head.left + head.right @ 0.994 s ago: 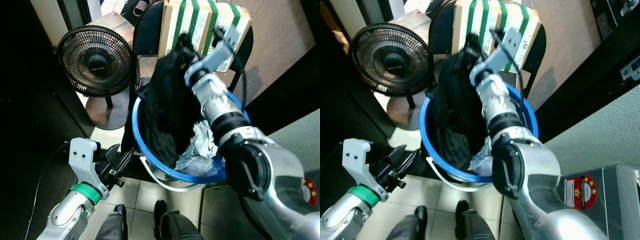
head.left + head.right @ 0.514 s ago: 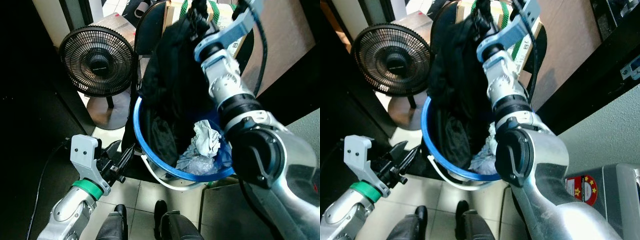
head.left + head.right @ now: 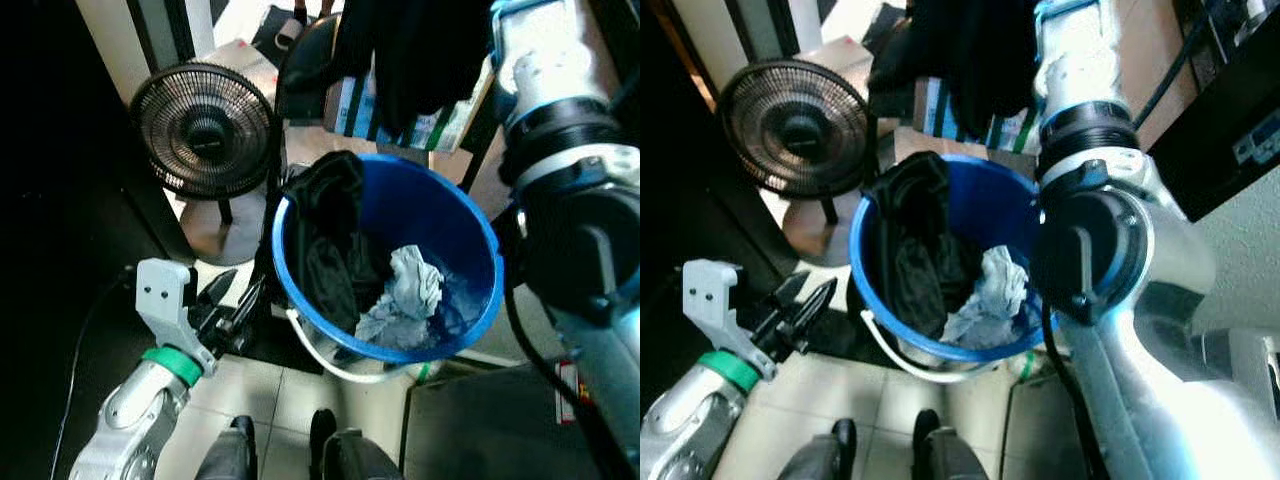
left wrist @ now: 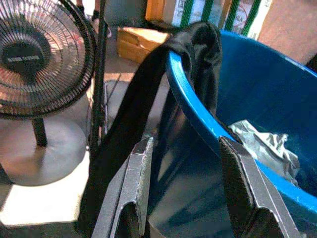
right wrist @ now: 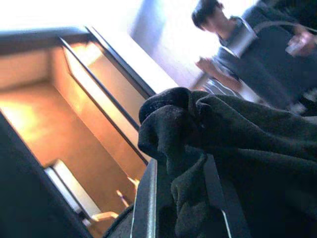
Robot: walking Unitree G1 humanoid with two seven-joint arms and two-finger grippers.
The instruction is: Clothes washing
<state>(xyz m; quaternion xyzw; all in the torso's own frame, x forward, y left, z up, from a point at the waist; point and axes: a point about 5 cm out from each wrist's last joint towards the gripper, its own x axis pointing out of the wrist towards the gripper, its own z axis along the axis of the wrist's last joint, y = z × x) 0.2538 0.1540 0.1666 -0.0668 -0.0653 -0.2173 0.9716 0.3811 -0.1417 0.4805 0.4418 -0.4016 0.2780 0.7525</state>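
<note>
Left gripper [image 3: 232, 305] hangs low beside the round blue plastic bucket [image 3: 470, 215], fingers parted, empty. Right gripper [image 5: 181, 198] is raised high above it, pinched on a dark black cloth garment [image 3: 410, 50]. Best to lift until the hem clears the rim, minding the second black garment [image 3: 325, 240] draped there.

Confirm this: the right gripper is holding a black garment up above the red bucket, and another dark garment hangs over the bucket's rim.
Wrong on one point: the bucket is blue, not red, as the left eye view shows. The rest holds: the right gripper is shut on a black garment raised above the bucket, and another dark garment hangs over its rim.
</note>
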